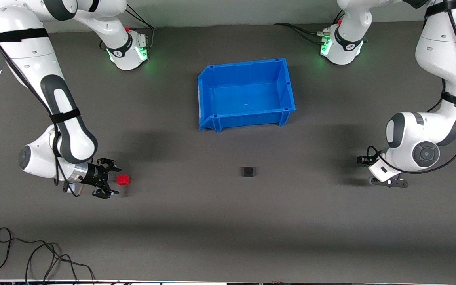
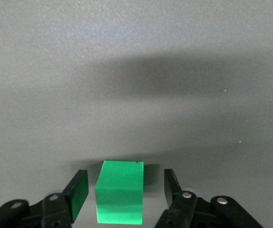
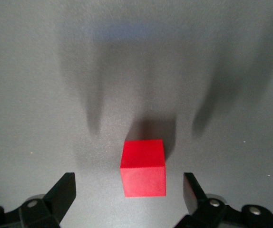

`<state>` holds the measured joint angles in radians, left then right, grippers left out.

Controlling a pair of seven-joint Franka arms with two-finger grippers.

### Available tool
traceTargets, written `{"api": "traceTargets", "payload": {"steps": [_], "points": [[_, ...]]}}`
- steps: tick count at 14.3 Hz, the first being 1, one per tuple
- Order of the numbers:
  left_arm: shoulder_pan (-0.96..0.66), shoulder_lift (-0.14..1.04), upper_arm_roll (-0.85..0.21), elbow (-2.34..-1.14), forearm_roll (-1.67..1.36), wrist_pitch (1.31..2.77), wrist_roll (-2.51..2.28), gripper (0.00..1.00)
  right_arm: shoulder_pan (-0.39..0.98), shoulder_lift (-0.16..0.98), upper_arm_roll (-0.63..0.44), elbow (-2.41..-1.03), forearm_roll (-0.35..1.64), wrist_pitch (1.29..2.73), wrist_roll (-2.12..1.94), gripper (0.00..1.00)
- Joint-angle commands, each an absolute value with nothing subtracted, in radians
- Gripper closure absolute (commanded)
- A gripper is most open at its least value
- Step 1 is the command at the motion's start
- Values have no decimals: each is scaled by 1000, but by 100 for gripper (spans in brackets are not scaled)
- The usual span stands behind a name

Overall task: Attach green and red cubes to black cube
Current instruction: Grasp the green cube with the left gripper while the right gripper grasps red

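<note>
The black cube [image 1: 248,171] sits on the grey mat near the middle of the table, nearer the front camera than the blue bin. The red cube [image 1: 123,180] lies toward the right arm's end. My right gripper [image 1: 114,178] is low beside it, open. In the right wrist view the red cube [image 3: 142,167] lies just ahead of the open gripper [image 3: 128,183], untouched. My left gripper [image 1: 390,183] is low at the left arm's end and hides the green cube in the front view. In the left wrist view the green cube [image 2: 120,197] sits between the open fingers of the gripper [image 2: 125,183], with gaps on both sides.
An empty blue bin [image 1: 247,116] stands at mid-table, farther from the front camera than the black cube. Loose black cables [image 1: 34,257] lie at the front edge toward the right arm's end. The arm bases [image 1: 129,51] [image 1: 342,45] stand along the back.
</note>
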<state>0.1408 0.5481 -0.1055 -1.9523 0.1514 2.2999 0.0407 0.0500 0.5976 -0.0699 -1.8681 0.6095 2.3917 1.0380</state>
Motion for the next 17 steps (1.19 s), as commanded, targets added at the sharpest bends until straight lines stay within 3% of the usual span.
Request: {"api": "traceTargets", "payload": {"steps": [1,9,11,13,17], "points": [[137,568,-104,-1933,160,2303,29,29,57,615,-71,-1855,641,2404,1009,0],[138,566,-104,-1916,160,2287,29,83,46,630,-72,-1855,641,2402,991,1],[138,566,-104,-1910,158,2286,25,97,46,630,-72,-1855,641,2402,991,28],[134,560,-104,-1899,158,2283,-35,100,48,629,-72,-1855,641,2401,989,52],[123,555,-107,-1778,91,2116,-153,100,49,626,-74,-1855,640,2395,989,77]]}}
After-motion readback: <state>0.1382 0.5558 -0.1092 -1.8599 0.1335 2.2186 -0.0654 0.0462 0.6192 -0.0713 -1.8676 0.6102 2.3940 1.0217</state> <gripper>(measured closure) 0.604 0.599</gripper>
